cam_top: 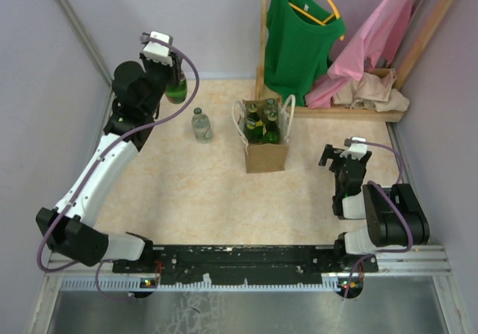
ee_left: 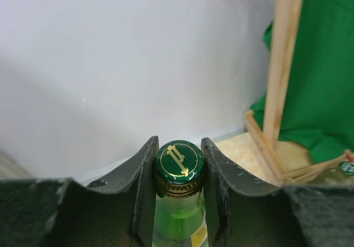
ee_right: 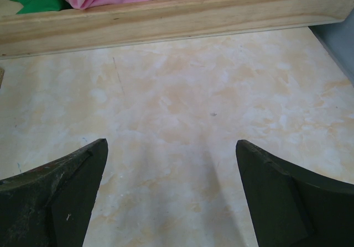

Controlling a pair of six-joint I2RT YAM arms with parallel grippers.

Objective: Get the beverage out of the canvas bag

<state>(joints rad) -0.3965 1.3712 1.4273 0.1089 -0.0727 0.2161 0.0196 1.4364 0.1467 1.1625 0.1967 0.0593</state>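
Observation:
The tan canvas bag (cam_top: 267, 153) with white looped handles stands upright mid-table and holds several green bottles (cam_top: 261, 123). My left gripper (cam_top: 176, 66) is shut on the neck of a green glass bottle (cam_top: 177, 89), held above the far left of the table. In the left wrist view the fingers clamp just under its green cap (ee_left: 178, 161). A clear bottle (cam_top: 201, 125) with a green cap stands on the table left of the bag. My right gripper (cam_top: 345, 156) is open and empty, low over the table to the right of the bag (ee_right: 171, 153).
A wooden clothes rack (cam_top: 358, 112) at the back right carries a green top (cam_top: 302, 28) and pink cloth (cam_top: 370, 39). Its wooden base rail (ee_right: 177, 20) lies just beyond my right gripper. Grey walls close in the left, back and right sides.

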